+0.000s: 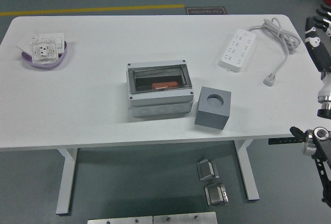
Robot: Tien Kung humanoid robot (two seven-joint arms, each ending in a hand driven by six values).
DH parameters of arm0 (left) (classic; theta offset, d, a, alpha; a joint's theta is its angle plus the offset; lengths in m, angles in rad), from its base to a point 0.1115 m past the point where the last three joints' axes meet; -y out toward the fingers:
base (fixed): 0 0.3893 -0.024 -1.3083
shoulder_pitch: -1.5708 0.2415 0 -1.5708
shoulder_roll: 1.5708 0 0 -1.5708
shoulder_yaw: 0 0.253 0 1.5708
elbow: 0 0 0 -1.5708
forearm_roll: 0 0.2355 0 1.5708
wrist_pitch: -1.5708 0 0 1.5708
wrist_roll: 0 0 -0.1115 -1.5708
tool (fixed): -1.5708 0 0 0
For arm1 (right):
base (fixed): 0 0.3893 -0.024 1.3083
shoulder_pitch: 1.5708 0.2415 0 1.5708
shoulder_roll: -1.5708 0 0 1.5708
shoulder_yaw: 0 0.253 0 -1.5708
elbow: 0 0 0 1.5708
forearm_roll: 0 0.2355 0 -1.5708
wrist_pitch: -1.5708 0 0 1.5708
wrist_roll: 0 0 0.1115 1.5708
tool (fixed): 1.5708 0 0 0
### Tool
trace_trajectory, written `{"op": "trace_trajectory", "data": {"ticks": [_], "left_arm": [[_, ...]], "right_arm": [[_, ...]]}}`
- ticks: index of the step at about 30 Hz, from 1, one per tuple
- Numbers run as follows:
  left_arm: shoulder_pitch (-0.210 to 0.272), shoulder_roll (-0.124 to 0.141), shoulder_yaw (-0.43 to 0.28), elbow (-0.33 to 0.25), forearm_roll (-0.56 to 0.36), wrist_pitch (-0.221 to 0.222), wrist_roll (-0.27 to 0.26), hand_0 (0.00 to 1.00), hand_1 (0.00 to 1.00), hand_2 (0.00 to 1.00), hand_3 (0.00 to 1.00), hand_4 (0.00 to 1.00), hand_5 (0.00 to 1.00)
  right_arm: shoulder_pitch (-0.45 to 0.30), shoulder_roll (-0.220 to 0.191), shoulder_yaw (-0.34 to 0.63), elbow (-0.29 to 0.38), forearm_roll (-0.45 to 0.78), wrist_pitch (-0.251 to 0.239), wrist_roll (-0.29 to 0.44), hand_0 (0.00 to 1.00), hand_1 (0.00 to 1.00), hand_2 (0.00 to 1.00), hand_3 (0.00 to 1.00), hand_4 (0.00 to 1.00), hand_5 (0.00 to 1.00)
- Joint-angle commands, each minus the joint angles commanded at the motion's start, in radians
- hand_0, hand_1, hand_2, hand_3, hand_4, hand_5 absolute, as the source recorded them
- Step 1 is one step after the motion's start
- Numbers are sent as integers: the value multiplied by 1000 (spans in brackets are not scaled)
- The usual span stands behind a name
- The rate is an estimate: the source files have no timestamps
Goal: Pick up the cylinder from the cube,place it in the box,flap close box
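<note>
Box [159, 89] mid-table, flap down, long axis parallel to table's near edge. Orange cylinder [164, 85] inside, lying flat along same axis, blurred behind flap. Cube [212, 107] just right of box, round socket upward. Right hand [319, 23] at table's right edge, cropped; finger state cannot tell.

One box [159, 89], one cube [212, 107], one power strip [237, 48], one bowl [45, 57].

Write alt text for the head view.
A grey box with its clear flap shut over an orange cylinder sits mid-table beside a grey cube with an empty round hole. The right hand is at the right edge.
</note>
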State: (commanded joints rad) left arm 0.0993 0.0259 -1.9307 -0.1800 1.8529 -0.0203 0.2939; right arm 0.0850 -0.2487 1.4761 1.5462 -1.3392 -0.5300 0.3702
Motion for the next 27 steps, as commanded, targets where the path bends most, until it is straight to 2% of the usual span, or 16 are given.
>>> {"op": "trace_trajectory", "data": {"ticks": [27], "left_arm": [[9, 2, -71, 0, 77, -6, -6, 665, 675, 573, 670, 471, 54]], "right_arm": [[4, -18, -5, 8, 12, -9, 17, 673, 650, 696, 690, 740, 439]]}}
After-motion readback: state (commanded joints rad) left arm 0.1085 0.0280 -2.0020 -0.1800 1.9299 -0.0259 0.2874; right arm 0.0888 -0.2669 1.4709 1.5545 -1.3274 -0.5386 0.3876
